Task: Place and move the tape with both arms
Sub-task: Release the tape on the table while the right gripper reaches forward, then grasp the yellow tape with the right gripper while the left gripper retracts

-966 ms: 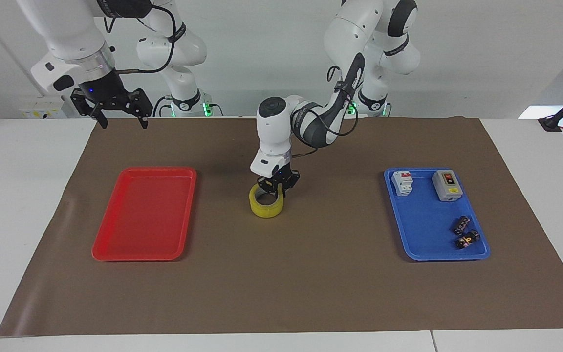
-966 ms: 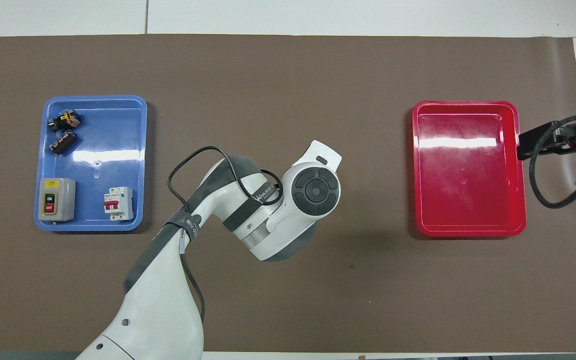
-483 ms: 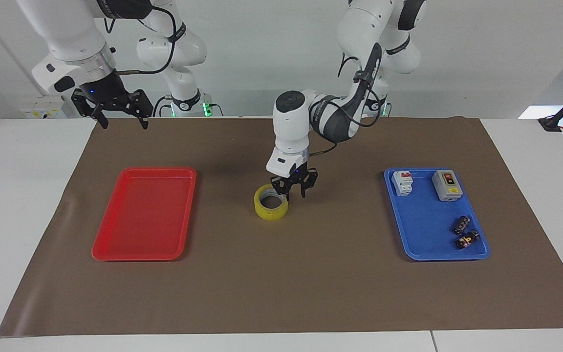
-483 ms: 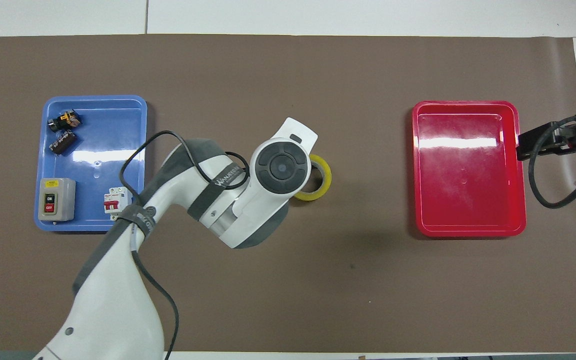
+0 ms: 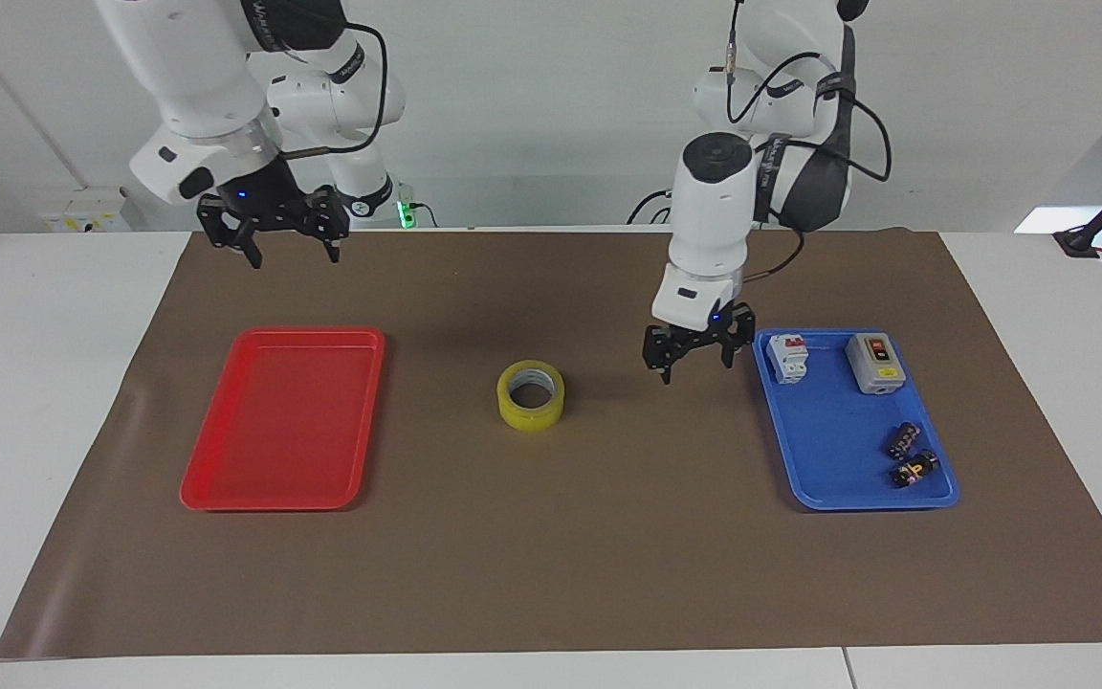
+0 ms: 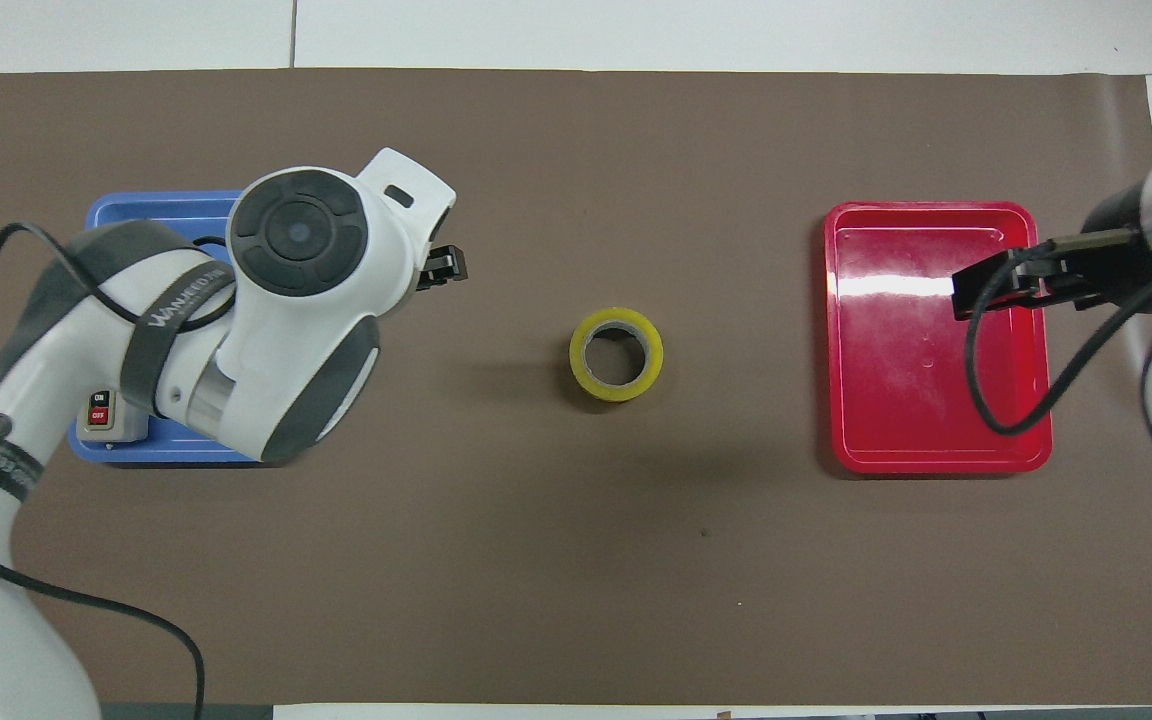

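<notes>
Black and spread open, the left claw (image 5: pixel 696 352) hangs beside the blue tray (image 5: pixel 828 478), the open right claw (image 5: pixel 274 230) near the red tray (image 5: pixel 226 488), the tape (image 5: pixel 531 394) flat between, closer to the left.

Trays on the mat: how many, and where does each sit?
2. The red tray lies toward the right arm's end, holding nothing; the blue tray lies toward the left arm's end, holding small electrical parts. The tape lies between them.
</notes>
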`<state>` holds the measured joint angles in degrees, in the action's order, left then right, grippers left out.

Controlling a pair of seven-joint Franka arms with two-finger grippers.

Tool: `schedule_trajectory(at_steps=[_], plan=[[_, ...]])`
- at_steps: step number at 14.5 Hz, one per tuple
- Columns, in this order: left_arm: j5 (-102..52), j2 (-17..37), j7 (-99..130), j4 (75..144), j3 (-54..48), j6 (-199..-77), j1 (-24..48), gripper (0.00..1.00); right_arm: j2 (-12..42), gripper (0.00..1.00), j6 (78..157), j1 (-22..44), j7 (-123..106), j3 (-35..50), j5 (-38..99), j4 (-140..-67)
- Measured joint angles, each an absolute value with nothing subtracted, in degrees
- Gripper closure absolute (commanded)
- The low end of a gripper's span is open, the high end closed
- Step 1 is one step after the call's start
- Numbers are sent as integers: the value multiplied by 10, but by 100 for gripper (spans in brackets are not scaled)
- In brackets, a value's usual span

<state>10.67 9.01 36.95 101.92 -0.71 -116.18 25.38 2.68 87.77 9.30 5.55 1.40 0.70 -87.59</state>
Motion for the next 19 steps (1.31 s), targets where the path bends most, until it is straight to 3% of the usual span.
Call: schedule_trajectory(at_steps=[6, 11, 15, 19], plan=[[30, 33, 173, 1002, -4, -1066, 126, 0, 126, 0, 1049, 227, 193, 17, 6, -911], [27, 17, 52, 953, -2, -965, 43, 0, 147, 0, 1185, 256, 200, 17, 6, -1019], [2, 9, 24, 921, -2, -920, -4, 0, 200, 0, 1254, 278, 200, 17, -2, -1039], [0, 9, 23, 900, -7, -898, -5, 0, 224, 0, 1311, 282, 197, 17, -12, -1061]])
